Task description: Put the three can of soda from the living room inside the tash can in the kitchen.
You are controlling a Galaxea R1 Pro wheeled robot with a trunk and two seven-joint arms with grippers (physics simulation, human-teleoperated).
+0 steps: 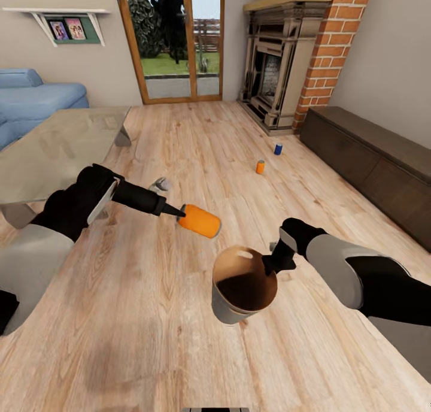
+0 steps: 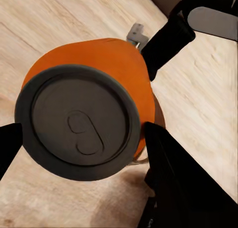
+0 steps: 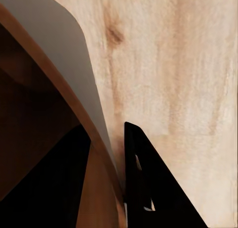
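Observation:
My left gripper [image 1: 181,215] is shut on a bright orange can of soda [image 1: 200,220], held on its side in the air just above and to the left of the tash can [image 1: 224,310]. In the left wrist view the can's dark end [image 2: 79,121] sits between the two black fingers [image 2: 168,173]. The tash can, coppery-brown inside and pale grey outside, hangs tilted over the wood floor. My right gripper [image 1: 272,261] is shut on its rim, one finger inside and one outside the wall [image 3: 64,49]. Farther off, a small orange can [image 1: 260,167] and a blue can [image 1: 278,149] stand on the floor.
This is the living room: a glass-topped low table [image 1: 60,142] at the left, a blue sofa [image 1: 30,97] behind it, a brick fireplace [image 1: 281,64] ahead, a long dark cabinet [image 1: 371,160] along the right wall, and a wood-framed glass door [image 1: 173,41] at the back.

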